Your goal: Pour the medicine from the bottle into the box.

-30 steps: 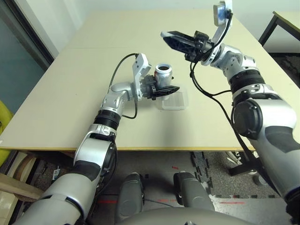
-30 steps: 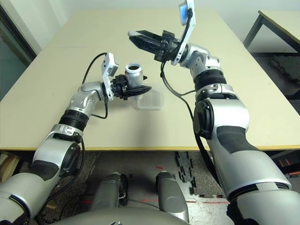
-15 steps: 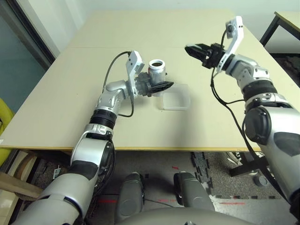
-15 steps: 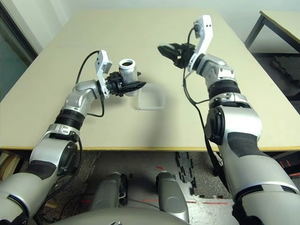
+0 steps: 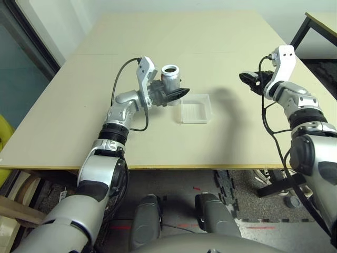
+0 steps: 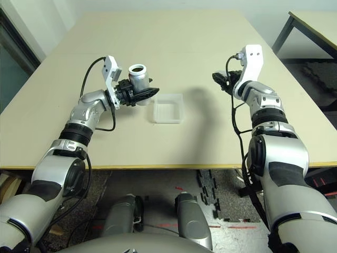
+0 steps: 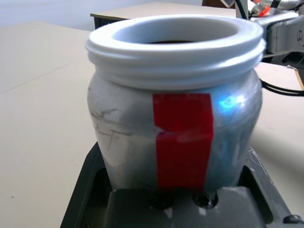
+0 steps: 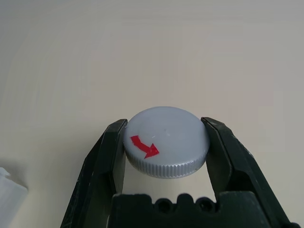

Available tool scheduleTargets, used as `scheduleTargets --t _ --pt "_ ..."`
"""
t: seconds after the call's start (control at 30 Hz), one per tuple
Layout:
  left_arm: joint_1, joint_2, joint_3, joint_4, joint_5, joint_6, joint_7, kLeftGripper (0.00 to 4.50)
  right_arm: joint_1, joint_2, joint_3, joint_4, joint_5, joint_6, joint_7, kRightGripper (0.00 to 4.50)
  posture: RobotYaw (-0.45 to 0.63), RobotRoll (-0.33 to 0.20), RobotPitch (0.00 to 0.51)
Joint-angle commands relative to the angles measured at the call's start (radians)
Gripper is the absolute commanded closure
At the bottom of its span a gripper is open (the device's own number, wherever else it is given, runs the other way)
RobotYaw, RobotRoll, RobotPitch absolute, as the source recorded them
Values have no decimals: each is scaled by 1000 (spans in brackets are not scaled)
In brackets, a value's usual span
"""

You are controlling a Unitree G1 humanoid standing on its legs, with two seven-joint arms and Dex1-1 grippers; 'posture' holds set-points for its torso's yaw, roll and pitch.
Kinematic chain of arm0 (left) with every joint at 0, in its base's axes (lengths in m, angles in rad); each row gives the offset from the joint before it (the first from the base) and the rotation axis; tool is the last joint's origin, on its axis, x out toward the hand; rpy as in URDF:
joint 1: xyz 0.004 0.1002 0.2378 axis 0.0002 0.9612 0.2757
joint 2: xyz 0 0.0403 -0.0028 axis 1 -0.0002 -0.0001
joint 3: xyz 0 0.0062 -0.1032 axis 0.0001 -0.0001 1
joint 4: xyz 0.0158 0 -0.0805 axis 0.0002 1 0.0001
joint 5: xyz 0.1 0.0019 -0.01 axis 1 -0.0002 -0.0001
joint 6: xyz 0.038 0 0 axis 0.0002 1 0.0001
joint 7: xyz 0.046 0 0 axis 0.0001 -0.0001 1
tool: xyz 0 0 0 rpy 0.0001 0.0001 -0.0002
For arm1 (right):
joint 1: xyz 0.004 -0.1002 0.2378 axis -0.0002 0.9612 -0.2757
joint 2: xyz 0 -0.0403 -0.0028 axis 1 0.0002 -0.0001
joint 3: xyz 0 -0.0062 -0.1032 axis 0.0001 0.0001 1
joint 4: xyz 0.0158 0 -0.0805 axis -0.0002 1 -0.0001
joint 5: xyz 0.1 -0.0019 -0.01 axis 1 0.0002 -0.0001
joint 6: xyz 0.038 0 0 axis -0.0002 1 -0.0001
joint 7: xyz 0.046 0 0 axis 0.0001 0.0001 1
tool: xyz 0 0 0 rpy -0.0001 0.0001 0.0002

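The left gripper (image 5: 176,95) is clamped on the bottle (image 5: 169,77), its two black fingers pressed against the lower body from either side. The bottle stands upright with its white threaded mouth open; a red strip of label (image 7: 183,137) runs down its silver-grey side. What lies inside cannot be made out. The right gripper (image 8: 166,142) is clamped on the round grey screw cap (image 8: 166,141), one finger at each side of its ribbed rim; a small red arrow marks the cap's top.

Seen from the head camera, the bottle hangs above the beige table (image 5: 105,121), at about ten o'clock from the clear square box (image 5: 195,108) and near it. The box rests flat on the table, nothing showing in it. The right gripper with the cap lies at about two o'clock from the box, well apart.
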Motion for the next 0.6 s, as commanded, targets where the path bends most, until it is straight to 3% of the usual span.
scheduleTargets --t 0.03,0.1,0.13,0.27,0.6 --pt "-9 5 7 24 7 -12 6 1833 15 1 11 28 -15 1 -2 1922 -160 0 45" --pt "-10 7 9 26 7 -12 7 1833 16 3 21 34 -22 3 -1 1922 -157 0 48" --pt "-11 8 9 27 8 -12 8 1833 16 3 26 36 -24 1 -1 1193 -156 0 49" --pt "-13 15 8 34 13 -16 15 1833 11 10 25 43 -25 -3 -7 7 -156 0 54" --pt "-31 32 -22 78 72 -61 55 1833 18 30 16 25 -11 -30 36 0 -167 0 61"
